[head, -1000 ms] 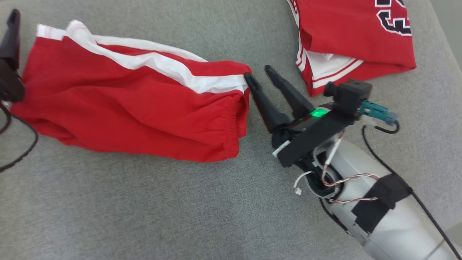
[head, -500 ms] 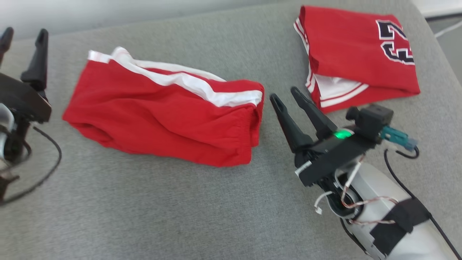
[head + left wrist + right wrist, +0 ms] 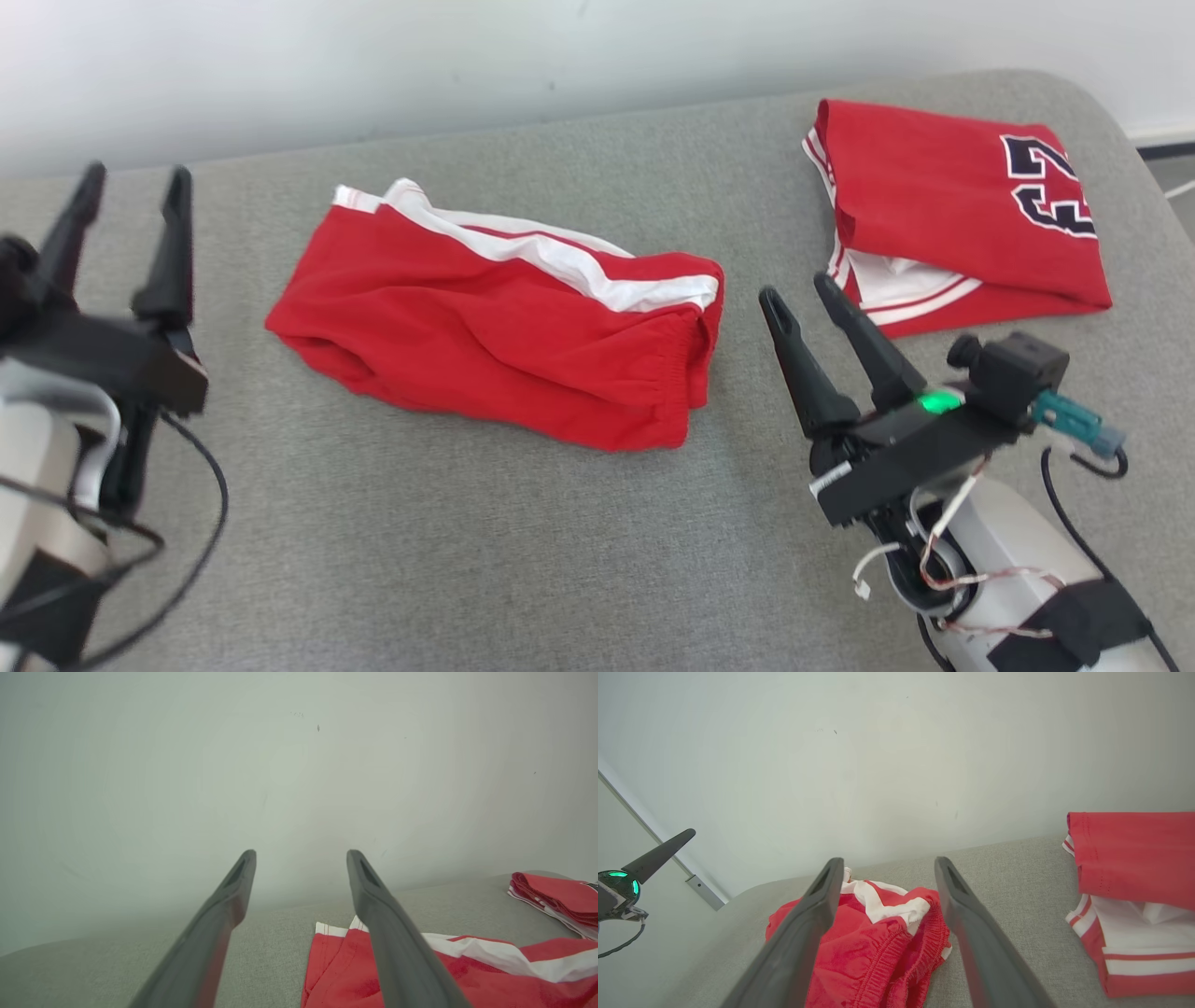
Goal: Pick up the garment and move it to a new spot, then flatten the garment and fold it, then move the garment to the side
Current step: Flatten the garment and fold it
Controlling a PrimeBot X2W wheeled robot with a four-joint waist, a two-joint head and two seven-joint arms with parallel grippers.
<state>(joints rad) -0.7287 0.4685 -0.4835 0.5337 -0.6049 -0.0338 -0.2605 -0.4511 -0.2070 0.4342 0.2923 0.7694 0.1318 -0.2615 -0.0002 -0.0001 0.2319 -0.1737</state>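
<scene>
- a grey fabric cushion (image 3: 485, 551) spreads across the head view, with a pale wall (image 3: 373, 56) behind it.
- the garment, a pair of red shorts (image 3: 504, 355) with white side stripes, lies folded into a rough oblong near the middle of the cushion. its gathered elastic waistband end is turned toward the robot's right.
- the left gripper (image 3: 135, 175) hangs at the robot's left, well apart from the shorts. its two dark fingers stand apart with nothing between them, tips pointing toward the wall.
- the right gripper (image 3: 798, 289) sits just to the right of the waistband end, near it but not touching. its fingers are spread too, and empty. a green light (image 3: 938, 401) glows at its base.
- a folded red jersey (image 3: 943, 196) with white trim and dark numerals lies on the far right part of the cushion, apart from the shorts and just beyond the right gripper's fingertips.
- in the left wrist view, the striped hem end of the shorts lies low and to the right, partly behind one finger.
- in the right wrist view, the waistband shows low between the spread fingers, and the jersey lies to the right.
- a loose black cable (image 3: 210, 504) loops beside the left arm.
</scene>
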